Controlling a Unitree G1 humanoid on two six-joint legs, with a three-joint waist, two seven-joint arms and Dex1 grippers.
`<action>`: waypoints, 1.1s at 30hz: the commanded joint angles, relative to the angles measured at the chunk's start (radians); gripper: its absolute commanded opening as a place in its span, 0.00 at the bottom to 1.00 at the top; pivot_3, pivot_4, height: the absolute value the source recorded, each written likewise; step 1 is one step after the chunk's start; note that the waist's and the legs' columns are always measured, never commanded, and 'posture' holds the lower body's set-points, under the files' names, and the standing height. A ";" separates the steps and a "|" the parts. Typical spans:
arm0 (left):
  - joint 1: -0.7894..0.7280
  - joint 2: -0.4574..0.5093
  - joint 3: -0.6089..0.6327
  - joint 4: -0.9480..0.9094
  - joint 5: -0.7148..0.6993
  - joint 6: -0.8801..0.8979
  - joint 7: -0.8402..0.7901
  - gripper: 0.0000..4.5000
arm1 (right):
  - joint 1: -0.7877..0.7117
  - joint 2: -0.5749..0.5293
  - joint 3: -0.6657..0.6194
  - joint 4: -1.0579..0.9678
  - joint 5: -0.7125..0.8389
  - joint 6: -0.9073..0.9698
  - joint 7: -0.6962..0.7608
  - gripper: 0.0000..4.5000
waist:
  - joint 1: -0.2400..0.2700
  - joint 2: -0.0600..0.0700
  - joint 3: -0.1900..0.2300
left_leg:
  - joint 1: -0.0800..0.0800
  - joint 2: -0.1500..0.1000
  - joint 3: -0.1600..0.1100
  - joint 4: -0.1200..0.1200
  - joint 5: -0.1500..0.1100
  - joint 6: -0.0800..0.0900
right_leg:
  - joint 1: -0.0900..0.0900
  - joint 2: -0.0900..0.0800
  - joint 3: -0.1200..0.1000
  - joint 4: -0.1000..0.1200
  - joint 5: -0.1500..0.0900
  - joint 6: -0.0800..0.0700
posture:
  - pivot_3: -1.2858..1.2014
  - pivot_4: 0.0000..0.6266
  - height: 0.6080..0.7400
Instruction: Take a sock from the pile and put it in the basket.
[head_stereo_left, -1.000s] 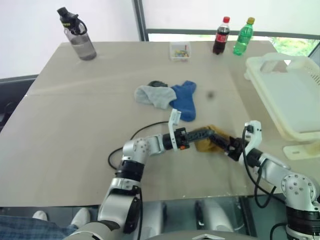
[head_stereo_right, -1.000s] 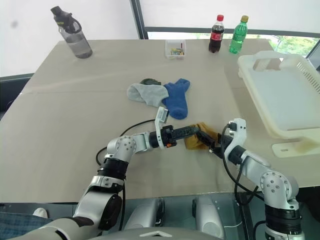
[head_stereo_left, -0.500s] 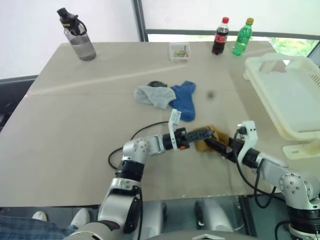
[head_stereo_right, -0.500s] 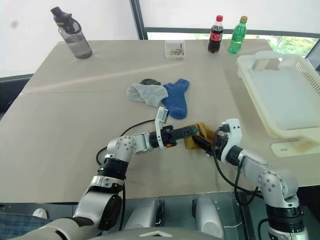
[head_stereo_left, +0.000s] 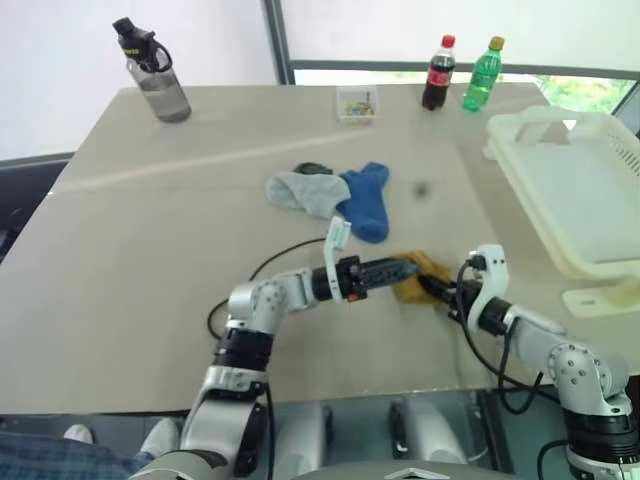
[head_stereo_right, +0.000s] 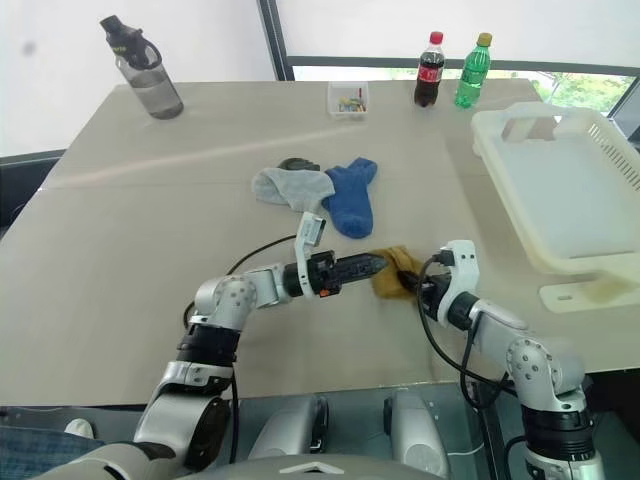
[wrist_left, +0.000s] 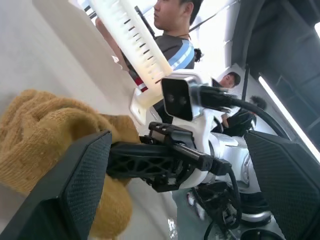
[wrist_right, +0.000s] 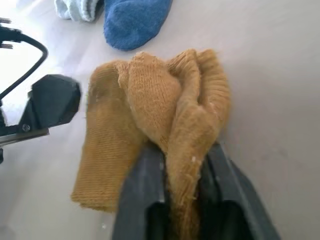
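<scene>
A mustard-yellow sock (head_stereo_left: 417, 277) lies bunched on the table, a little nearer than the pile. My right gripper (wrist_right: 182, 161) is shut on a fold of this sock (wrist_right: 150, 100), low over the table (head_stereo_left: 150, 260). My left gripper (head_stereo_left: 403, 268) lies level and open, one of its fingers (wrist_left: 75, 190) beside the sock (wrist_left: 45, 135) and facing the right gripper (wrist_left: 165, 162). The pile holds a grey sock (head_stereo_left: 300, 192), a blue sock (head_stereo_left: 368, 200) and a bit of dark fabric (head_stereo_left: 315, 168). The cream basket (head_stereo_left: 540, 118) stands at the table's right edge.
At the table's far side stand a grey water bottle (head_stereo_left: 152, 70), a small clear box (head_stereo_left: 357, 102), a cola bottle (head_stereo_left: 435, 72) and a green bottle (head_stereo_left: 479, 73). A black cable (head_stereo_left: 270, 265) loops beside my left arm. A person (wrist_left: 175, 30) stands beyond the basket.
My right gripper has shut on the yellow sock. My left gripper has drawn back a little to the left and rolled, still open.
</scene>
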 joint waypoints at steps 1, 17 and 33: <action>0.013 0.056 -0.042 -0.131 0.049 -0.100 -0.040 1.00 | 0.021 0.007 0.024 0.023 -0.014 0.040 -0.002 0.00 | 0.002 0.000 0.000 | 0.000 0.000 0.000 0.000 0.000 0.000 | 0.000 0.000 0.000 0.000 0.000 0.000 | 0.52 0.24 1.00; 0.030 0.506 -0.095 -0.294 0.302 -0.431 -0.202 1.00 | 0.028 -0.005 0.046 0.011 -0.079 0.005 0.049 0.11 | 0.000 0.000 0.000 | 0.001 0.002 0.001 -0.002 0.000 0.000 | -0.001 0.001 0.000 -0.001 0.000 0.000 | 0.52 0.24 1.00; -0.011 0.560 -0.030 -0.321 0.247 -0.387 -0.196 1.00 | 0.009 0.001 0.040 0.031 -0.092 0.016 0.069 0.99 | 0.002 -0.002 -0.001 | 0.001 0.002 0.001 0.001 0.000 0.000 | 0.000 0.000 0.001 0.001 -0.002 0.004 | 0.52 0.24 1.00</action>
